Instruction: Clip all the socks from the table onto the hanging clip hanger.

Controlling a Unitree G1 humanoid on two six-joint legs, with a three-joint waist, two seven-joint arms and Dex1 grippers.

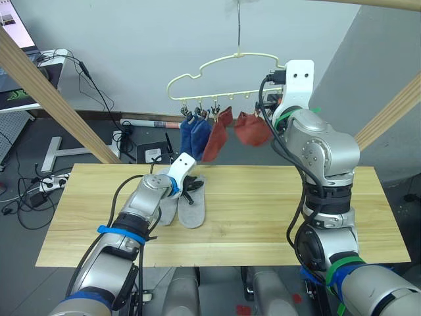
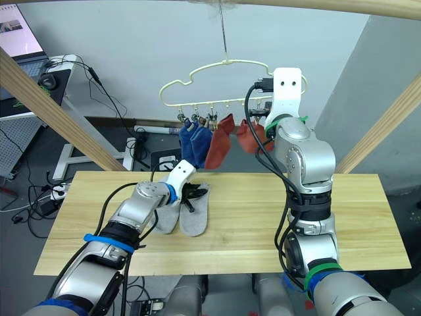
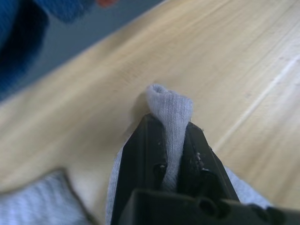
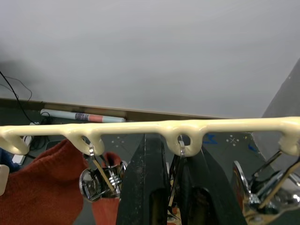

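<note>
Pinching a light grey sock (image 3: 169, 115) by a fold, our left gripper (image 3: 172, 154) is low over the table (image 1: 276, 210), a second grey sock (image 1: 168, 204) lying beside it. Our right gripper (image 4: 174, 187) is clamped on a clip (image 4: 180, 154) of the clip hanger (image 1: 223, 69), beside two rust-red socks (image 1: 253, 128) and two blue socks (image 1: 194, 135) hanging there.

Background: pale grey wall (image 1: 131, 46) above a dark floor (image 1: 26, 230). At 10 o'clock, a white desk (image 1: 56, 66) with a monitor (image 1: 16, 26); cables (image 1: 33, 191) trail below. Diagonal wooden beams (image 1: 52, 99) frame both sides.
</note>
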